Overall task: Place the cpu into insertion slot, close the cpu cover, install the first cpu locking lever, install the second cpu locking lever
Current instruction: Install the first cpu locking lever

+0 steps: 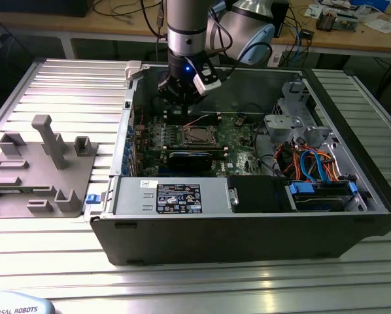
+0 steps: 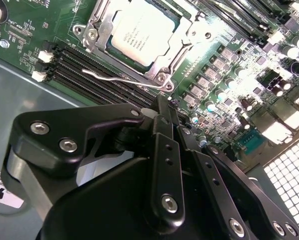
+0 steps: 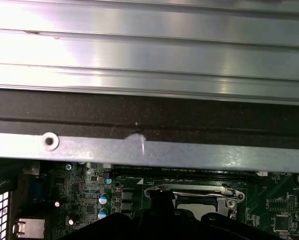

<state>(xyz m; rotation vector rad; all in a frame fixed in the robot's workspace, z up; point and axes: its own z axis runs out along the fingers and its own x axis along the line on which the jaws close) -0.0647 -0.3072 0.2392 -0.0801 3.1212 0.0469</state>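
Note:
The cpu [image 2: 139,32] lies flat in the insertion slot [image 2: 162,77] on the green motherboard [image 2: 34,20], its silver top facing up. The silvery cpu cover [image 2: 100,20] lies down around it as a frame. A thin wire locking lever [image 2: 120,78] runs along one edge of the slot, its hooked end over the black memory slots. My gripper [image 2: 164,102] hovers just above and beside that lever, fingers [image 2: 162,150] pressed together with nothing between them. In the exterior view the gripper [image 1: 180,99] hangs inside the open case, behind the cpu [image 1: 197,135].
The open computer case [image 1: 248,229] stands on a ribbed aluminium table. A power supply [image 1: 172,196] sits along its front, with drive bays and cables [image 1: 313,163] at the exterior view's right. A grey fixture [image 1: 45,163] lies outside at the left. The case wall [image 3: 149,150] is close to the gripper.

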